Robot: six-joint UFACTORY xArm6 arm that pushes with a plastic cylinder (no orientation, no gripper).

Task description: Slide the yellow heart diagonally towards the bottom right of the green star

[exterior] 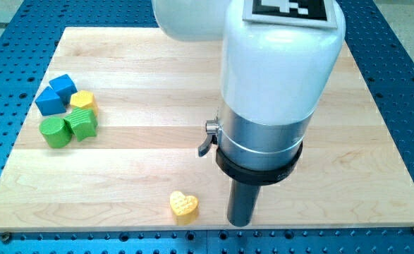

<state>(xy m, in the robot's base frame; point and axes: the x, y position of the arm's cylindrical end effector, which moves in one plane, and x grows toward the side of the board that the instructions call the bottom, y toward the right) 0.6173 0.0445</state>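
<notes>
The yellow heart [184, 206] lies near the view's bottom edge of the wooden board [143, 169], a little left of centre. My tip [240, 223] rests on the board to the right of the heart, with a small gap between them. A green block [82, 123] that looks like the star sits far to the left in a cluster. The heart is well to the lower right of that cluster.
The left cluster also holds a blue cube [63, 86], a second blue block [49, 101], a yellow block [83, 100] and a round green block [54, 132]. The arm's large white body [277, 63] covers the board's upper middle. A blue perforated table surrounds the board.
</notes>
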